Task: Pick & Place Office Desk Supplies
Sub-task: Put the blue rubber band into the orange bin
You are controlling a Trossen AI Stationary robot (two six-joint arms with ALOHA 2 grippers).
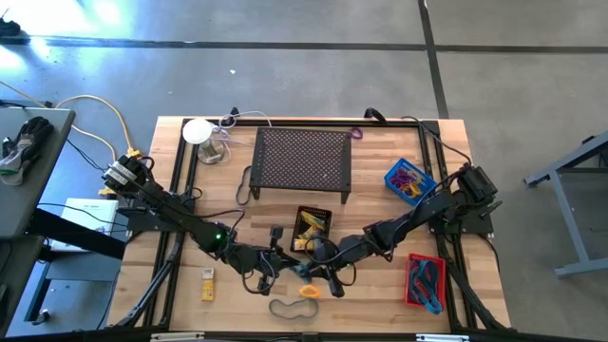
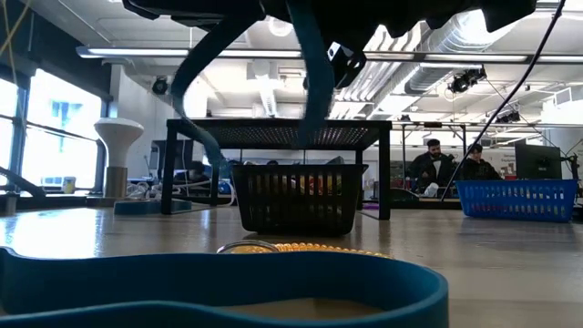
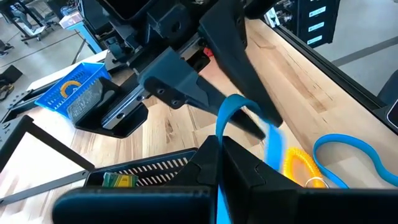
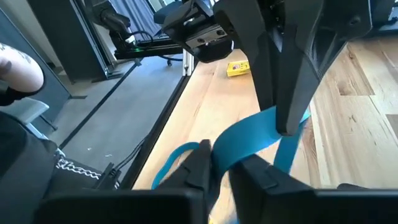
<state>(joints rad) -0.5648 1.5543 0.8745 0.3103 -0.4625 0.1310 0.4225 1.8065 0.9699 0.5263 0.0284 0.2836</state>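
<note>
While both arms reach in over the near middle of the wooden table (image 1: pixel 456 294), a flat blue rubber-band loop (image 3: pixel 229 118) hangs stretched between the two grippers. At the far left edge of the table stands a white mushroom-shaped lamp (image 1: pixel 199 132). Near the left front lies a small yellow rectangular packet (image 1: pixel 207 284). The left gripper (image 3: pixel 219 146) has its fingers together, clamped on the blue band. Behind it, mid-table, stands the large black perforated metal stand (image 1: pixel 302 161), with a small black mesh basket (image 1: pixel 311 231) just in front, yellow items inside. An orange ring (image 1: pixel 309 292) lies on the wood below the grippers, and a thin dark rubber-band loop (image 1: pixel 294 308) lies at the near edge. The right gripper (image 4: pixel 225 163), just right of the left one, has its fingers pinched on the same blue band. Far right sits a blue mesh basket (image 1: pixel 409 181); near right, a red mesh basket (image 1: pixel 426 281) holding blue bands.
</note>
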